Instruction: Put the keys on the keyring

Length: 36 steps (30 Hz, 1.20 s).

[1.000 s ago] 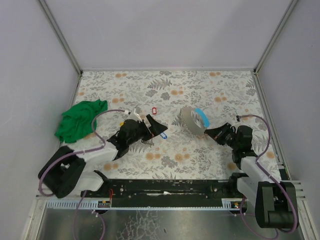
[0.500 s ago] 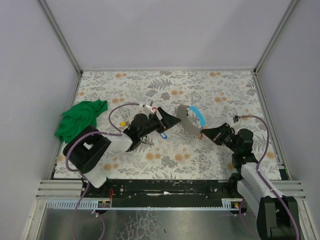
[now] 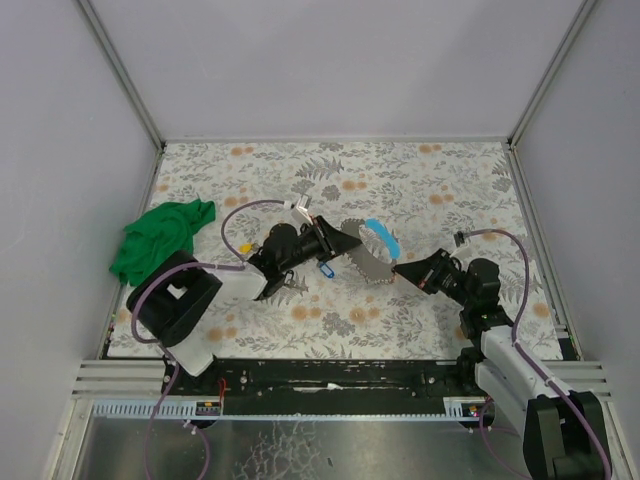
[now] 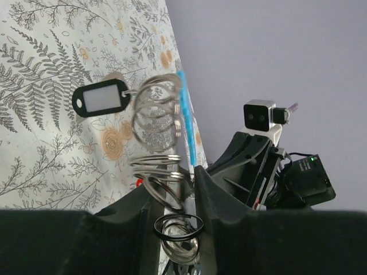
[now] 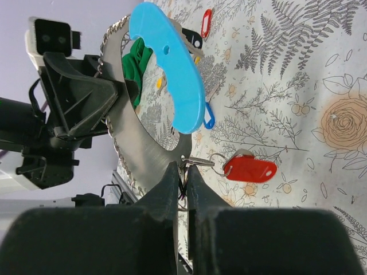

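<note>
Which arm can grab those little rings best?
Left. The left end effector straddles the rings, while the right end effector is shut on the toothed metal disc at its edge, busy holding it.

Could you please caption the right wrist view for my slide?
Right gripper pinching the metal keyring beside a red-tagged key, left gripper gripping its far end.

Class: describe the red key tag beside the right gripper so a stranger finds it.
Find the metal disc with a blue handle above the floral table. At the right gripper, a small ring carries a solid red tag; the nearest neighbour is a blue tag.
</note>
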Tool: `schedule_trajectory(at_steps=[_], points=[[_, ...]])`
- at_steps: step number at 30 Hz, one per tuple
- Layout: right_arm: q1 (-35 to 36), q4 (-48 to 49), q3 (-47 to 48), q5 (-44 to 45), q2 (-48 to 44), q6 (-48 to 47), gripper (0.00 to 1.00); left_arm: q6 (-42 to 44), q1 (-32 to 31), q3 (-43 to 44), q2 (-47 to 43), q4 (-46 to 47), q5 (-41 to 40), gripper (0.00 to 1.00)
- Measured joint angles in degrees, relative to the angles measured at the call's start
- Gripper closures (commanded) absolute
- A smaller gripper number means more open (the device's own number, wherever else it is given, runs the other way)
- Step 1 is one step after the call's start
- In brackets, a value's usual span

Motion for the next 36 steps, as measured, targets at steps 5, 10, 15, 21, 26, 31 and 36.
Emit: schedule_trajectory(at_steps=[5, 10, 15, 21, 26, 31, 36], points=[[0.3, 0.0, 0.0, -1.2, 0.0, -1.8, 0.75, 6.8, -0.5, 1.1, -5.5, -9.1, -0.6, 1.00], [0.5, -2.0, 1.4, -2.1, -0.1, -5.2, 0.52, 17.4, -0.8, 6.6, -9.5, -23.5, -0.8, 1.00], [0.5, -9.2, 6.8, -2.5, -1.7, -11.8, 0.36, 30.0, -0.9, 15.1, -12.0, -40.3, -2.1, 1.00], [0.5, -15.0, 12.2, -2.4, -4.8, -19.1, 0.33, 42.5, -2.3, 21.7, -15.0, -56.3, -4.2, 1.00], [0.5, -15.9, 13.5, -3.5, -4.2, -22.7, 0.32, 51.0, -6.0, 25.9, -15.4, -65.5, -7.5, 1.00], [0.5, -12.2, 13.9, -6.6, -2.3, -23.4, 0.33, 58.8, -10.6, 27.6, -15.4, -71.4, -11.6, 1.00], [1.0, 1.4, 10.7, -9.0, -0.7, -22.6, 0.37, 64.9, -13.4, 27.9, -15.4, -74.6, -13.6, 1.00]])
